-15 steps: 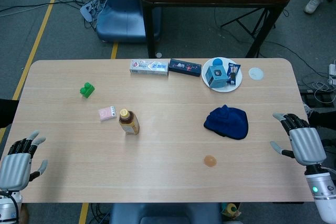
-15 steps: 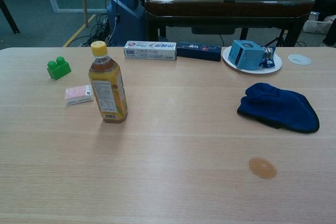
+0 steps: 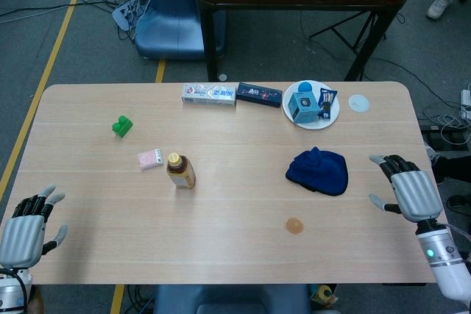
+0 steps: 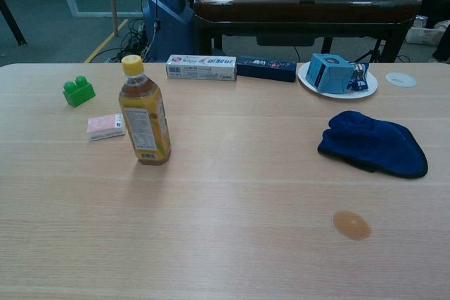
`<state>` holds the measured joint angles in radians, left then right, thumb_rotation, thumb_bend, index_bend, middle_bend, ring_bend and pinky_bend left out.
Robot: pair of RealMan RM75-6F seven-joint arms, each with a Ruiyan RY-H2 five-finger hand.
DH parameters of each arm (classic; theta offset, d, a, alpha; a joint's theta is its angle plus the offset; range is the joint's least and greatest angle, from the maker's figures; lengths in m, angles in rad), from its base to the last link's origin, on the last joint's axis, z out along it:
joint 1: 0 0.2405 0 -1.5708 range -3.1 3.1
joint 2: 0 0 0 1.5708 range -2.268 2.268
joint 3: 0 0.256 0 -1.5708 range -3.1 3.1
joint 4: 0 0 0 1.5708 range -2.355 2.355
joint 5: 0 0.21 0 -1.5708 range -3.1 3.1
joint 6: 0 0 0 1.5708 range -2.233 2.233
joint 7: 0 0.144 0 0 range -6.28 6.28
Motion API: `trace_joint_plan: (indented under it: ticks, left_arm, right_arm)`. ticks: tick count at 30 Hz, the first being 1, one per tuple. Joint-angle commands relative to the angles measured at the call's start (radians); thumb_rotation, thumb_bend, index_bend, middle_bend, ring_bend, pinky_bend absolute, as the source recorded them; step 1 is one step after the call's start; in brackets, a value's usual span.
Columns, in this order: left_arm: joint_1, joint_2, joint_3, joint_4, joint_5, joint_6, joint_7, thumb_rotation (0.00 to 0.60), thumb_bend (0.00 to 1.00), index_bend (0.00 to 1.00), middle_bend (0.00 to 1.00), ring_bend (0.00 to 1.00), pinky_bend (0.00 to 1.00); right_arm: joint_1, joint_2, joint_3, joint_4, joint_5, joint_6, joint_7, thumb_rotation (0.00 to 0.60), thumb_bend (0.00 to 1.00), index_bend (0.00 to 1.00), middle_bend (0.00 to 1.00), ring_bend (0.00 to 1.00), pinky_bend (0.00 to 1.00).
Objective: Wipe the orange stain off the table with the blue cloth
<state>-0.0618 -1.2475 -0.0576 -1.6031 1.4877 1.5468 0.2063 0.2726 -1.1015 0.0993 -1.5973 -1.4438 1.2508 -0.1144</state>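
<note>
1. The crumpled dark blue terry cloth [image 3: 317, 171] lies on the pale wood-grain bench [image 3: 221, 255] in its right half, clear of every other object. It sits nearer the robot than the white round plate [image 3: 333, 117] holding small blue packets.

2. The robot's right hand [image 3: 405, 189], silver-backed with dark fingers, hovers over the right edge of the bench with its fingers spread and nothing in them. The cloth lies to that hand's inner side, toward the bench's middle and only slightly farther from the robot. A short gap of bare wood separates the two.

3. The left hand [image 3: 26, 229] is likewise spread and empty at the near left corner, well apart from the cloth. The right hand is plainly the nearer one, so I judge the reach to be its job.

4. The cloth's long axis runs roughly left to right across the bench. A small peak of fabric points away from the robot, and the broader rounded edge faces the right hand.

5. The small round orange stain [image 3: 295, 226] lies nearer the robot than the cloth and slightly toward the bench's middle. Once gripped, the cloth would have to be drawn toward the robot to cover it.
</note>
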Motion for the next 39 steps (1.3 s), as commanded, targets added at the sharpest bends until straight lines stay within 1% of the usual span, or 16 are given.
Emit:
trace_joint_plan:
  ticks: [1, 3, 7, 11, 14, 16, 21, 26, 29, 31, 34, 36, 37, 39]
  left_arm:
    - [0.002, -0.002, 0.002, 0.002, 0.004, 0.005, -0.002, 0.6, 0.27, 0.25, 0.12, 0.18, 0.16]
    - [0.006, 0.0, 0.004, -0.002, 0.006, 0.011, 0.002, 0.6, 0.27, 0.25, 0.12, 0.18, 0.16]
    - [0.018, 0.009, 0.004, -0.011, 0.004, 0.029, 0.002, 0.6, 0.27, 0.25, 0.12, 0.18, 0.16]
    - [0.028, 0.014, 0.007, -0.014, 0.001, 0.037, 0.001, 0.6, 0.27, 0.25, 0.12, 0.18, 0.16]
    - [0.032, 0.013, 0.009, -0.013, 0.001, 0.039, -0.001, 0.6, 0.27, 0.25, 0.12, 0.18, 0.16]
    - [0.032, 0.011, 0.009, -0.012, 0.002, 0.039, -0.002, 0.6, 0.27, 0.25, 0.12, 0.18, 0.16]
    - [0.035, 0.012, 0.009, -0.012, 0.003, 0.042, -0.003, 0.6, 0.27, 0.25, 0.12, 0.18, 0.16]
    - [0.037, 0.011, 0.01, -0.01, 0.002, 0.039, -0.002, 0.6, 0.27, 0.25, 0.12, 0.18, 0.16]
    - [0.036, 0.011, 0.01, -0.01, 0.0, 0.036, -0.001, 0.6, 0.27, 0.25, 0.12, 0.18, 0.16]
    - [0.038, 0.013, 0.009, -0.011, 0.0, 0.038, -0.001, 0.6, 0.27, 0.25, 0.12, 0.18, 0.16]
    - [0.042, 0.015, 0.007, -0.011, -0.002, 0.043, -0.003, 0.6, 0.27, 0.25, 0.12, 0.18, 0.16]
    - [0.044, 0.016, 0.008, -0.01, -0.006, 0.043, -0.004, 0.6, 0.27, 0.25, 0.12, 0.18, 0.16]
    - [0.045, 0.016, 0.009, -0.01, -0.007, 0.042, -0.004, 0.6, 0.27, 0.25, 0.12, 0.18, 0.16]
    - [0.047, 0.016, 0.009, -0.01, -0.008, 0.043, -0.005, 0.6, 0.27, 0.25, 0.12, 0.18, 0.16]
  right_arm:
    - [0.077, -0.019, 0.025, 0.006, 0.045, -0.109, -0.03, 0.6, 0.29, 0.21, 0.25, 0.2, 0.31]
    - [0.117, -0.039, 0.033, 0.021, 0.064, -0.168, -0.049, 0.6, 0.29, 0.21, 0.24, 0.2, 0.31]
    - [0.185, -0.086, 0.044, 0.069, 0.113, -0.268, -0.09, 0.6, 0.24, 0.21, 0.23, 0.2, 0.31]
    - [0.241, -0.142, 0.057, 0.135, 0.181, -0.353, -0.12, 0.6, 0.2, 0.21, 0.21, 0.17, 0.3]
    - [0.282, -0.189, 0.063, 0.189, 0.235, -0.409, -0.148, 0.6, 0.16, 0.21, 0.18, 0.11, 0.23]
    - [0.302, -0.217, 0.064, 0.224, 0.259, -0.436, -0.157, 0.6, 0.15, 0.21, 0.17, 0.09, 0.21]
    - [0.346, -0.29, 0.058, 0.33, 0.316, -0.5, -0.173, 0.6, 0.14, 0.21, 0.16, 0.08, 0.19]
    - [0.379, -0.373, 0.056, 0.454, 0.347, -0.55, -0.15, 0.6, 0.14, 0.21, 0.17, 0.08, 0.19]
    - [0.397, -0.42, 0.056, 0.52, 0.353, -0.572, -0.137, 0.6, 0.14, 0.21, 0.18, 0.08, 0.19]
    - [0.412, -0.453, 0.048, 0.566, 0.347, -0.588, -0.139, 0.6, 0.14, 0.21, 0.2, 0.08, 0.19]
    - [0.425, -0.497, 0.037, 0.628, 0.335, -0.602, -0.133, 0.6, 0.17, 0.22, 0.22, 0.1, 0.19]
    - [0.429, -0.524, 0.034, 0.663, 0.318, -0.599, -0.112, 0.6, 0.22, 0.27, 0.25, 0.14, 0.21]
    - [0.43, -0.535, 0.032, 0.679, 0.308, -0.593, -0.103, 0.6, 0.25, 0.31, 0.27, 0.16, 0.24]
    - [0.428, -0.558, 0.029, 0.716, 0.278, -0.569, -0.074, 0.6, 0.32, 0.4, 0.31, 0.22, 0.34]
